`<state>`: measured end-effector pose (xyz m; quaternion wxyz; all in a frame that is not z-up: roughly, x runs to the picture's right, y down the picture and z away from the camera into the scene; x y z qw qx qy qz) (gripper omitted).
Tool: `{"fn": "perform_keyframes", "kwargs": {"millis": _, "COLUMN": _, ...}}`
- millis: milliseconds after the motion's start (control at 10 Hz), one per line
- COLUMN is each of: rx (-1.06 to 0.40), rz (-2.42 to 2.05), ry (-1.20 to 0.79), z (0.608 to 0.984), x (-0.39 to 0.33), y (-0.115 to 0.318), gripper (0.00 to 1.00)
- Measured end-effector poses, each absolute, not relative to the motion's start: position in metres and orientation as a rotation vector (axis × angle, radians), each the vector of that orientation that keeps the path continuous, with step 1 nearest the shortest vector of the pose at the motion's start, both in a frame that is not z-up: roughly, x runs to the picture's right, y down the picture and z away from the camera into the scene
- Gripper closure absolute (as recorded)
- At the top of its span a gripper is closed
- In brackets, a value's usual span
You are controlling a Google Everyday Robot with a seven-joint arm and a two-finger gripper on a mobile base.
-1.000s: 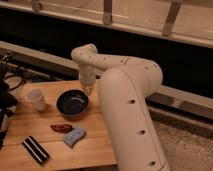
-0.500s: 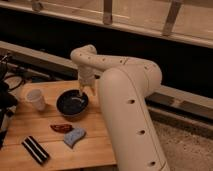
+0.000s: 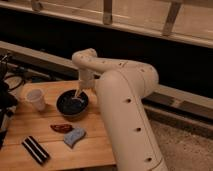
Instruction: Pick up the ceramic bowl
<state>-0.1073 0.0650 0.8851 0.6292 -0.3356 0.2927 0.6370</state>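
Single camera view. The pincer (image 3: 77, 95) is down inside the ceramic bowl (image 3: 70, 106) at its far-right rim, and its tip merges with the dark glaze, but it is apart. The bowl stands on the tabletop (image 3: 30, 125) close to the far edge, right of centre. The white arm (image 3: 125, 110) hides the tabletop's right edge; the left and near edges are cut off. Compared with a second ago, the pincer sits lower and further into the bowl, while the bowl has not shifted. A white cup (image 3: 36, 98) stands near the far-left corner, apart from the bowl. Toward the near edge lie a red-brown item (image 3: 61, 128), a blue pad (image 3: 74, 136) and a black striped bar (image 3: 35, 149), with bare wood between them and the bowl.
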Motion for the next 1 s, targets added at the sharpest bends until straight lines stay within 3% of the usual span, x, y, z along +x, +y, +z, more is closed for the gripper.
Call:
{"fn": "perform_keyframes", "kwargs": {"millis": 300, "rx": -0.851, "rz": 1.455, "ry": 0.724, "z": 0.904, "x": -0.106, "y": 0.099, "gripper": 0.20}}
{"fn": "perform_keyframes", "kwargs": {"millis": 800, "rx": -0.889, "rz": 1.495, "ry": 0.744, "z": 0.905, "x": -0.112, "y": 0.119, "gripper": 0.21}}
{"fn": "perform_keyframes", "kwargs": {"millis": 1000, "rx": -0.887, "rz": 1.492, "ry": 0.742, "z": 0.908, "x": -0.113, "y": 0.119, "gripper": 0.34}}
